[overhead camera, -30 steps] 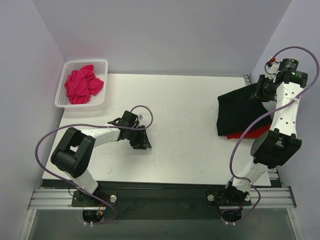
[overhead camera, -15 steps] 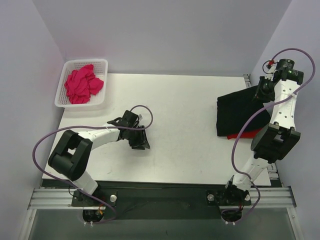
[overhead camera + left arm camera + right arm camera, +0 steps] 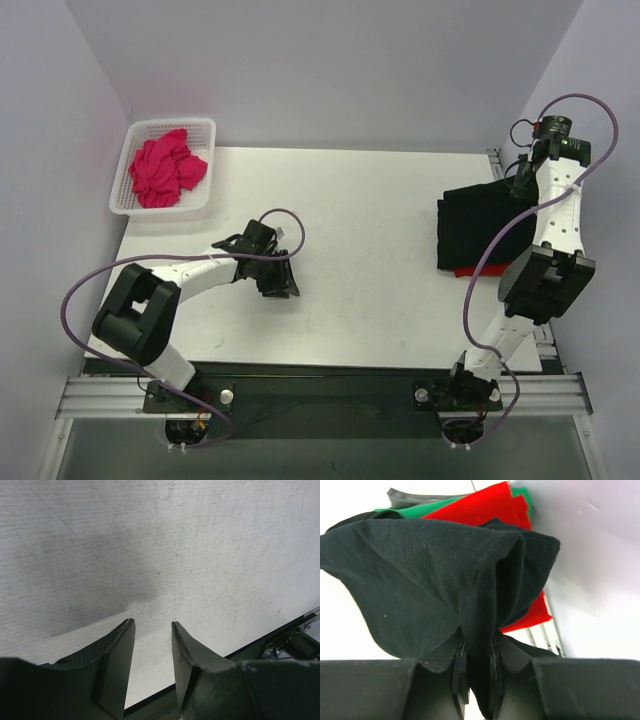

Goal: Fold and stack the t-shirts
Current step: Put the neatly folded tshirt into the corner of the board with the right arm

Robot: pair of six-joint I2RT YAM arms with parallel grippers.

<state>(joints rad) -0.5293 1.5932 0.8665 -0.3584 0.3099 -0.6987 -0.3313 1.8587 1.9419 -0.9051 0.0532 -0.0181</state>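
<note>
Right tool (image 3: 476, 680) clamped on black t-shirt (image 3: 420, 580) over the red t-shirt (image 3: 485, 502), left tool (image 3: 151, 630) apart; slow, level pull should keep edges square

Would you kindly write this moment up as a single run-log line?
right gripper shut on black t-shirt | red t-shirt beneath it | left gripper open, empty, over table | pink t-shirt in basket

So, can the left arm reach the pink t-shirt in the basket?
Probably yes: the left gripper is open and empty, and only bare table lies between it and the pink t-shirt.
</note>
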